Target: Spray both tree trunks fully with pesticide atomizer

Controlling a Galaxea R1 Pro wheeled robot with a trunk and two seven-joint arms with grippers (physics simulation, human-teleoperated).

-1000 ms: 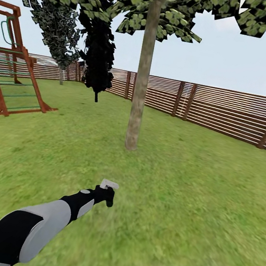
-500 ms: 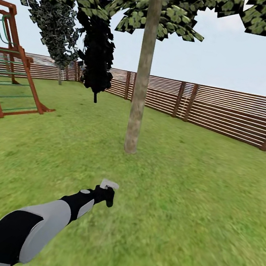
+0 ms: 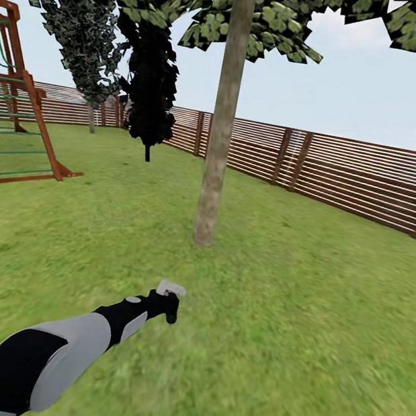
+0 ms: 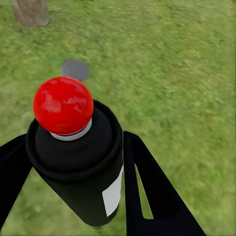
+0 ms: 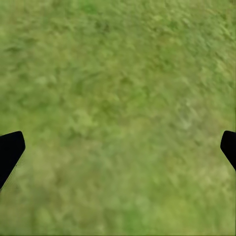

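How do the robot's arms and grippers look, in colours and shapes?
The left arm is a rounded tube with glossy black segments and light grey-white shells, narrowing toward a black wrist. The left gripper has two flat black fingers. The right gripper's fingertips are black too.

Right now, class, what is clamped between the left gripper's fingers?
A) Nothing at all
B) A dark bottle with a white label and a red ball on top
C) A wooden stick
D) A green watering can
B: in the left wrist view the left gripper has a black finger on either side of the pesticide atomizer, a dark bottle with a white label and a red ball on top, held over the grass.
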